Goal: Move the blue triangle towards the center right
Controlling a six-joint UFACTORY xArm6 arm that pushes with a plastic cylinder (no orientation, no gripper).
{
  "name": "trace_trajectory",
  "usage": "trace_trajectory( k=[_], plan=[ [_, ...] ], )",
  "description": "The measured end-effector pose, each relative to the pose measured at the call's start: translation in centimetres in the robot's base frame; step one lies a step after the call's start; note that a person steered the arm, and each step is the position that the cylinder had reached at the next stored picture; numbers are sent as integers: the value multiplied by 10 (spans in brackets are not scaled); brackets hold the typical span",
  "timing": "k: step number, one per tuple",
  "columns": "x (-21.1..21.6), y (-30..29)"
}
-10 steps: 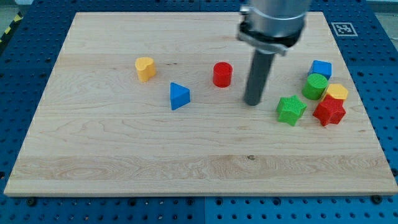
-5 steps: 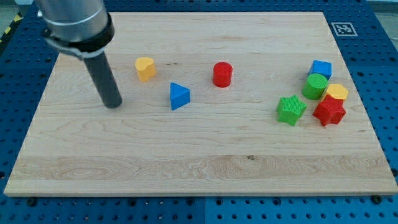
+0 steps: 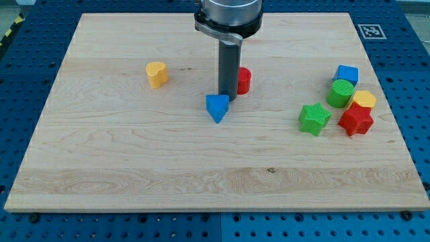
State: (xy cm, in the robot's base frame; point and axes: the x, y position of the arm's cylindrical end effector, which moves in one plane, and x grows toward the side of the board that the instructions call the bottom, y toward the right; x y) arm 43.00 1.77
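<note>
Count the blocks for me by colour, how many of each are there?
Blue: 2, the blue triangle block and the blue block.
Red: 2, the red cylinder block and the red star block.
Green: 2, the green star block and the green cylinder block.
Yellow: 2, the yellow heart-shaped block and the yellow block.
Total: 8.

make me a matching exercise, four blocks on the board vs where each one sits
Blocks:
1. blue triangle
2. yellow heart
3. red cylinder
4. green star

Places:
A. partly hidden behind the rod
B. just below my tip
C. alone at the view's left
D. in the cluster at the view's right, next to the red star

Pairs: 1-B, 2-C, 3-A, 4-D
</note>
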Motion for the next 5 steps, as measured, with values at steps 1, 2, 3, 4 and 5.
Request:
trace_trajectory(
  k=[1,2,3,4,5],
  plan=[
    [0,-7],
    [0,-46],
    [0,-58],
    [8,-67],
    [24,-74]
  ],
)
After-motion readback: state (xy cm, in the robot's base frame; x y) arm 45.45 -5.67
